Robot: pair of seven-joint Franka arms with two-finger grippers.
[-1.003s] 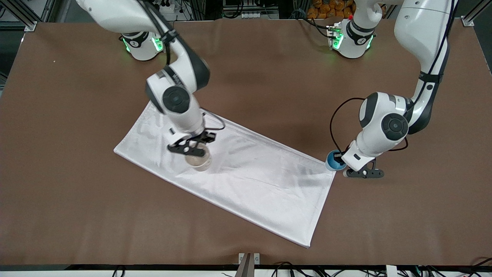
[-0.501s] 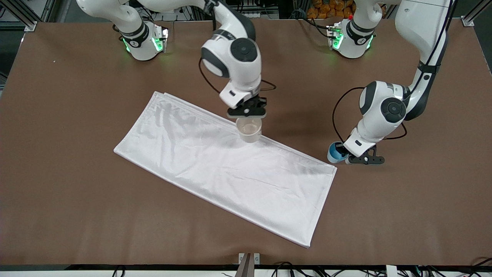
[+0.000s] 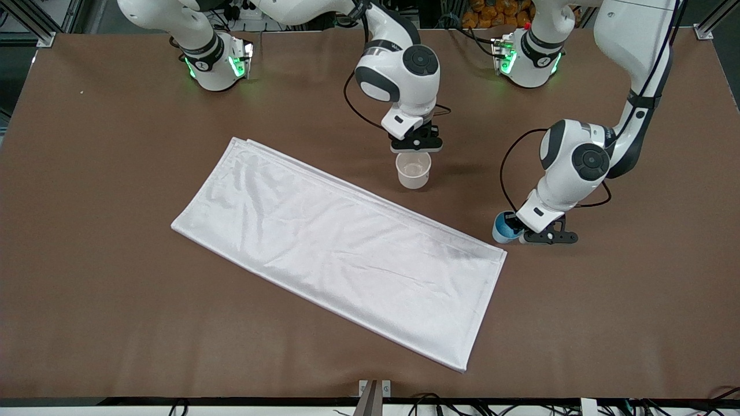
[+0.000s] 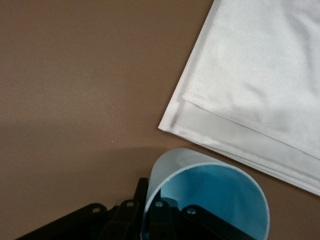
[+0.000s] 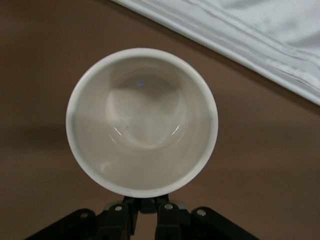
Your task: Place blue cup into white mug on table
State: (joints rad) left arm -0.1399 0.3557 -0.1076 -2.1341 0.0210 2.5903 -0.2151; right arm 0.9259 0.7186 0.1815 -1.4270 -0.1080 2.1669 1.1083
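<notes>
The white mug [image 3: 413,170] is upright, held by its dark handle [image 5: 148,205] in my right gripper [image 3: 416,151], which is shut on it, low over the bare brown table [image 3: 115,173] just past the cloth's long edge. Its cream inside [image 5: 142,120] is empty. I cannot tell whether it touches the table. My left gripper [image 3: 517,232] is shut on the wall of the blue cup [image 3: 504,227], one finger inside and one outside, low beside the cloth's corner toward the left arm's end. The cup [image 4: 210,195] looks tilted and empty.
A big white folded cloth [image 3: 347,248] lies slantwise across the middle of the table, between the mug and the front camera. Its corner shows in the left wrist view [image 4: 260,75] and its edge in the right wrist view [image 5: 260,30].
My right gripper has carried the white mug off the cloth toward the arms' bases and the left arm's end, onto bare table. My left gripper with the blue cup has shifted slightly away from the front camera.
</notes>
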